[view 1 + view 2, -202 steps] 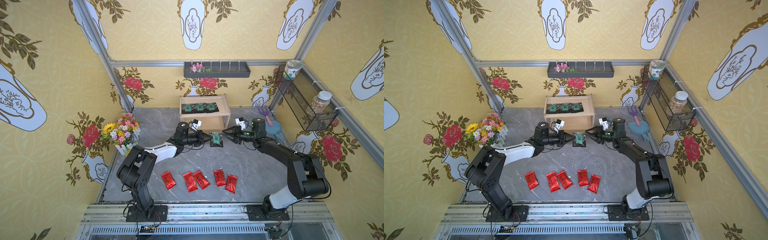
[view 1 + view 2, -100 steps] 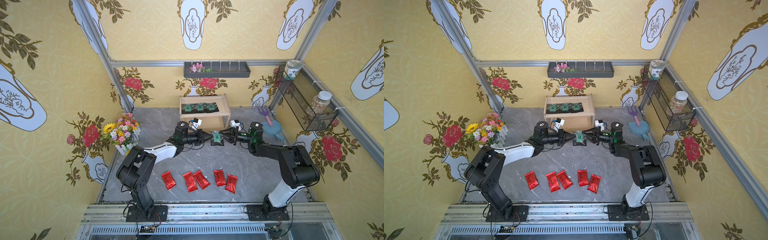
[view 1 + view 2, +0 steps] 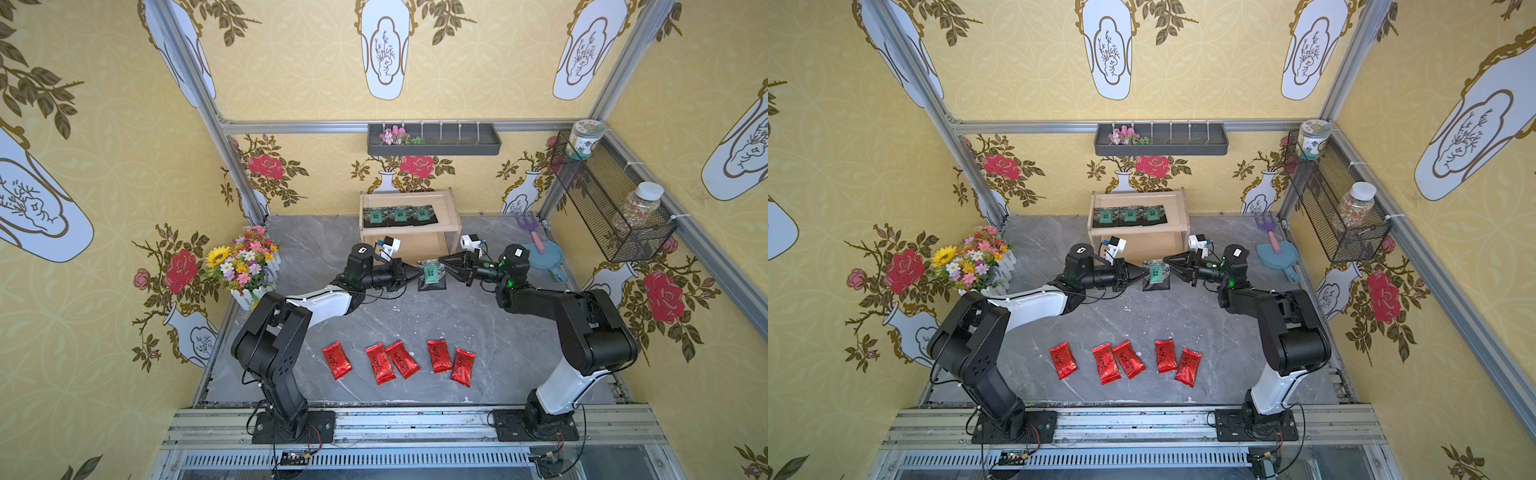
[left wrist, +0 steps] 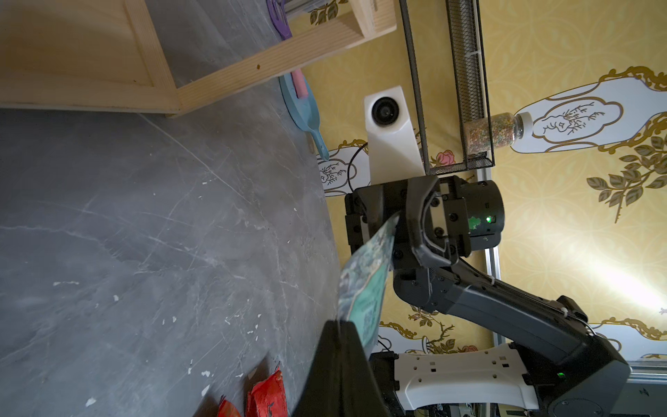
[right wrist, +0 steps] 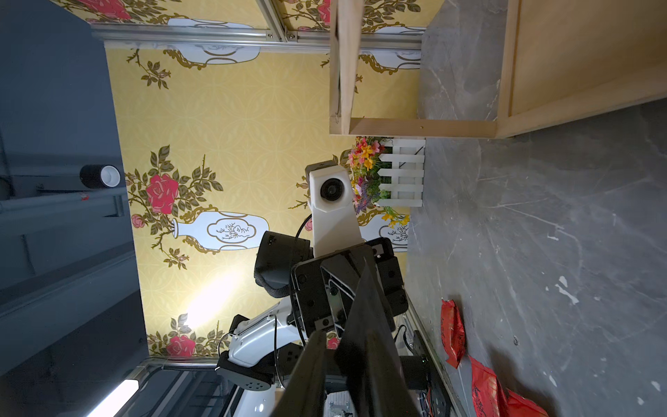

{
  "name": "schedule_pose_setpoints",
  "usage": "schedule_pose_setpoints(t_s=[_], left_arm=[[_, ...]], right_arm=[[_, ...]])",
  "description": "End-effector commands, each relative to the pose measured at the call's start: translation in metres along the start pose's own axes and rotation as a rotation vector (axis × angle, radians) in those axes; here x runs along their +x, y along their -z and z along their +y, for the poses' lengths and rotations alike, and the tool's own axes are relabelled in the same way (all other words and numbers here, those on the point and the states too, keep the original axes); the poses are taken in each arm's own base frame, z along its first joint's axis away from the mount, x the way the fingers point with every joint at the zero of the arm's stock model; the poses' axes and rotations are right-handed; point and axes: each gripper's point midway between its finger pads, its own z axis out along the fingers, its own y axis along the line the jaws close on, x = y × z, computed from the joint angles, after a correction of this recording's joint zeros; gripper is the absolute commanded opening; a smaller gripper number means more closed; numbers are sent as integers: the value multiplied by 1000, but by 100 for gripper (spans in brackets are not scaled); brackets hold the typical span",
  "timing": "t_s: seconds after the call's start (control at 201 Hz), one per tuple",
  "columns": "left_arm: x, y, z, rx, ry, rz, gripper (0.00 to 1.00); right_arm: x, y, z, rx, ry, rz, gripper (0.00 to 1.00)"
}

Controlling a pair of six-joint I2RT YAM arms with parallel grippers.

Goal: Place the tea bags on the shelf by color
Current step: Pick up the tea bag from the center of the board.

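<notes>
Flanking the shelf (image 3: 409, 230) stand flowers (image 3: 243, 259) and dustpan (image 3: 546, 258).

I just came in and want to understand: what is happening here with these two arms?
A handover, it seems. The left claw pinches one edge of a black sachet, held above the table before the shelf, and the right claw is closing on the other edge. Three black sachets lie on its top tier. Five red packets wait on the table, untouched.

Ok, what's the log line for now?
left tool: shut on black sachet | right tool: closing on it | shelf top: three black sachets | red packets: five not shelved
</notes>
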Motion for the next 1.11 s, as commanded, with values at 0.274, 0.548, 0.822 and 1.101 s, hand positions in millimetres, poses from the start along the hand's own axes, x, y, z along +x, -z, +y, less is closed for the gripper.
schedule_pose_setpoints(t_s=[0.274, 0.548, 0.822, 1.101], left_arm=[[-4, 6, -9, 36, -17, -30, 4], [-5, 9, -13, 46, -21, -40, 5], [-4, 11, -13, 49, -22, -42, 5], [-6, 13, -19, 56, -39, -45, 24]], right_arm=[[18, -2, -7, 172, 88, 38, 28], [24, -5, -2, 195, 113, 50, 20], [24, -2, 5, 219, 135, 34, 13], [21, -2, 13, 279, 184, 47, 2]])
